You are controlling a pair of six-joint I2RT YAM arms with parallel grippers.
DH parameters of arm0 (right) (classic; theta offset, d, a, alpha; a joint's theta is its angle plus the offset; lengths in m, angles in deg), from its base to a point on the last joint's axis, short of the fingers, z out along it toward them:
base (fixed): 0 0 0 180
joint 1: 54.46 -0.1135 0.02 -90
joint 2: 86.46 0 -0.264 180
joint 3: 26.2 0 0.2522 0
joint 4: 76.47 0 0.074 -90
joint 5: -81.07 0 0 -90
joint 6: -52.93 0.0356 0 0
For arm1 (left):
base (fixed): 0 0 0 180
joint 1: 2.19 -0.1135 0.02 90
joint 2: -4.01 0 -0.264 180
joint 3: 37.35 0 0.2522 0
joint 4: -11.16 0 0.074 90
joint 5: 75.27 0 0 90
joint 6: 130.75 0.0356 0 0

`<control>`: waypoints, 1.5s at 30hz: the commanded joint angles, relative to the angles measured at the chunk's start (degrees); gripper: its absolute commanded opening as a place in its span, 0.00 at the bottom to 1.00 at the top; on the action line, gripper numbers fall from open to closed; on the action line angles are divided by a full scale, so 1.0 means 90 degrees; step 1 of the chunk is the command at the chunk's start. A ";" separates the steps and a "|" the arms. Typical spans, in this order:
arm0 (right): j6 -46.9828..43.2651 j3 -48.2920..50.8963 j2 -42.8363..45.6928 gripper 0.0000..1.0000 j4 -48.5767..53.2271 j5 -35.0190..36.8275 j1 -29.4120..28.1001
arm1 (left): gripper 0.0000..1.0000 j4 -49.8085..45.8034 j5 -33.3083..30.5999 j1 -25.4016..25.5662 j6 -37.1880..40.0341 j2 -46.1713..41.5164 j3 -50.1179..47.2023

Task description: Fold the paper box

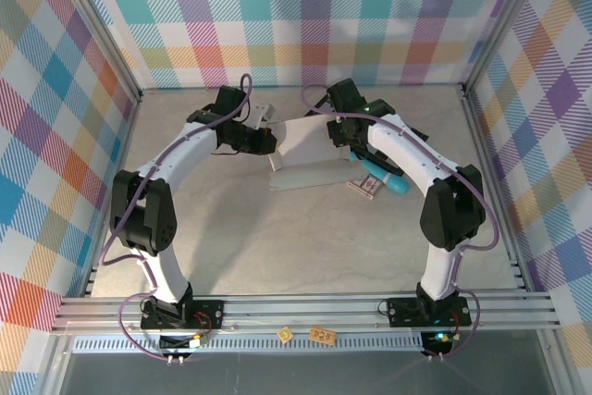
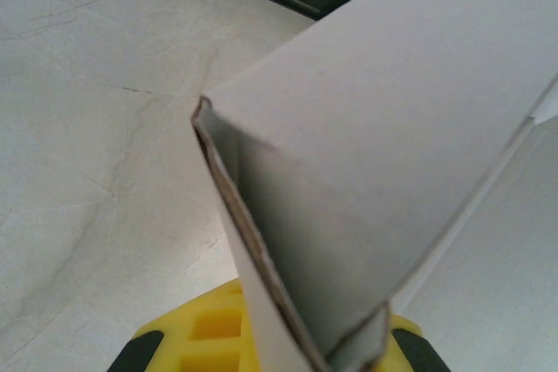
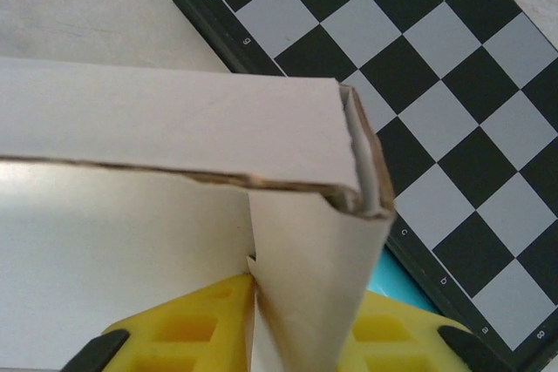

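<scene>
Gripping: only the left gripper holds the box [image 1: 310,173], at one end; the right one is part open at the other.
Box: white card, towards the far edge of the table [image 1: 277,256], about midway between its left and right edges. The near part lies flat and the far part stands up as a wall.
Left gripper [image 1: 264,141]: at the box's left end. Seen from its wrist, a folded corner of the box [image 2: 375,128] runs down between the yellow pads [image 2: 205,333], and the pincer [image 2: 292,350] is clamped on that card.
Right gripper [image 1: 338,131]: at the box's right end. Seen from its wrist, a turned-up flap [image 3: 305,302] drops between its yellow pads [image 3: 196,328], and the pincer [image 3: 292,337] is part open around the card. A side wall [image 3: 174,124] runs off to the left, its raw edge showing brown.
Board [image 3: 418,84]: black-and-grey checks, flat on the table just beyond the right corner. Part of it is hidden behind the box.
Packet [image 1: 363,188]: small and patterned, just beside the box's near right corner.
Teal thing [image 1: 393,180]: under the right arm, beside the packet. I cannot tell what it is.
</scene>
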 commanded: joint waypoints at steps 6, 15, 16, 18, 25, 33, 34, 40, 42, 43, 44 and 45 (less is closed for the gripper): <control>0.0097 -0.0125 -0.0127 0.13 0.0087 0.0194 -0.0070 | 0.00 0.0150 0.0419 0.0153 0.0099 -0.0335 0.0076; 0.0477 -0.0575 -0.0466 0.00 0.0909 0.1455 -0.0160 | 0.00 0.0130 0.0289 0.0163 0.0060 -0.0296 0.0106; 0.0514 -0.0561 -0.0479 0.00 0.0945 0.1602 -0.0186 | 0.00 0.0128 0.0262 0.0173 0.0040 -0.0298 0.0115; 0.0599 -0.0551 -0.0488 0.00 0.0976 0.1798 -0.0245 | 0.00 0.0121 0.0207 0.0183 0.0024 -0.0283 0.0121; 0.0746 -0.0878 -0.0700 0.00 0.1246 0.2238 -0.0391 | 0.00 0.0123 0.0150 0.0213 -0.0034 -0.0245 0.0174; 0.0833 -0.1089 -0.0828 0.14 0.1296 0.1895 -0.0383 | 0.00 0.0188 0.0168 0.0212 -0.0083 -0.0223 0.0193; 0.0840 -0.1110 -0.0847 0.17 0.1321 0.1895 -0.0383 | 0.00 0.0178 0.0168 0.0212 -0.0083 -0.0205 0.0220; 0.0934 -0.1243 -0.1016 0.14 0.1506 0.2145 -0.0378 | 0.00 0.0166 0.0188 0.0212 -0.0111 -0.0159 0.0300; 0.0993 -0.1382 -0.1124 0.12 0.1686 0.2315 -0.0383 | 0.00 0.0145 0.0170 0.0212 -0.0112 -0.0149 0.0321; 0.1016 -0.1427 -0.1159 0.10 0.1749 0.2397 -0.0383 | 0.00 0.0136 0.0164 0.0212 -0.0099 -0.0143 0.0330; 0.1057 -0.1439 -0.1162 0.07 0.1777 0.2402 -0.0383 | 0.00 0.0128 0.0159 0.0212 -0.0100 -0.0138 0.0330; 0.1130 -0.1444 -0.1155 0.04 0.1804 0.2618 -0.0388 | 0.00 0.0127 0.0136 0.0212 -0.0105 -0.0131 0.0330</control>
